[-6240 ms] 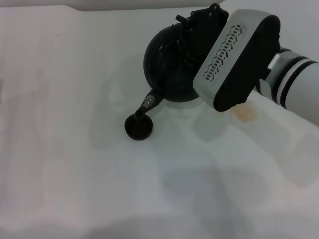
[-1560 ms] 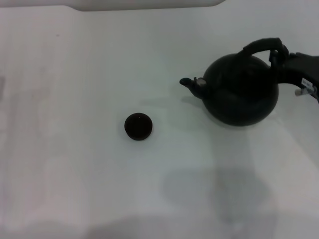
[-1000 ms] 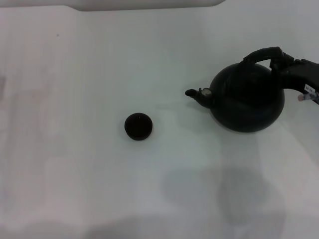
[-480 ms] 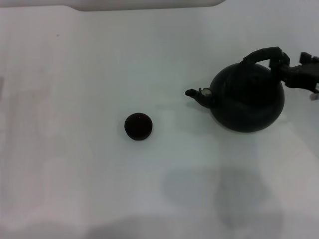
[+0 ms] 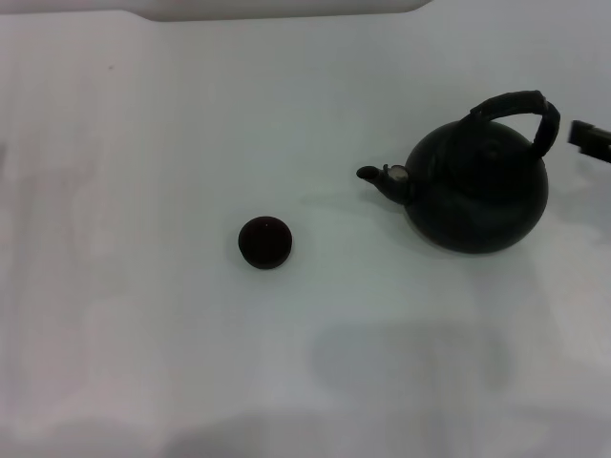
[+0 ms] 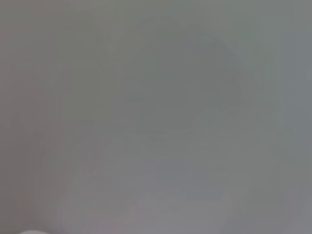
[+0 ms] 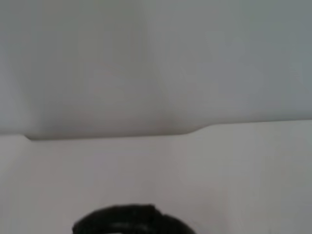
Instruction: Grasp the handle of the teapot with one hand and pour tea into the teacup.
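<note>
The teapot [image 5: 477, 186] stands upright on the desk [image 5: 143, 334], teacup [image 5: 264, 241] at its 8 o'clock; right pincer [image 5: 590, 138] just beside the handle [image 5: 516, 103], not gripping it, whether open or closed untellable.

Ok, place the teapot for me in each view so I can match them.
Head view: teapot stands upright on the right, spout toward the teacup.
Left wrist view: not in it.
Right wrist view: only a dark arc at the lower edge, probably the handle.
Shared landmark: the handle, and the white table.

Not much of the robot showing here, just a small black blocky bit of the right gripper [image 5: 593, 139], matte, squared-off edges, no visible markings.
</note>
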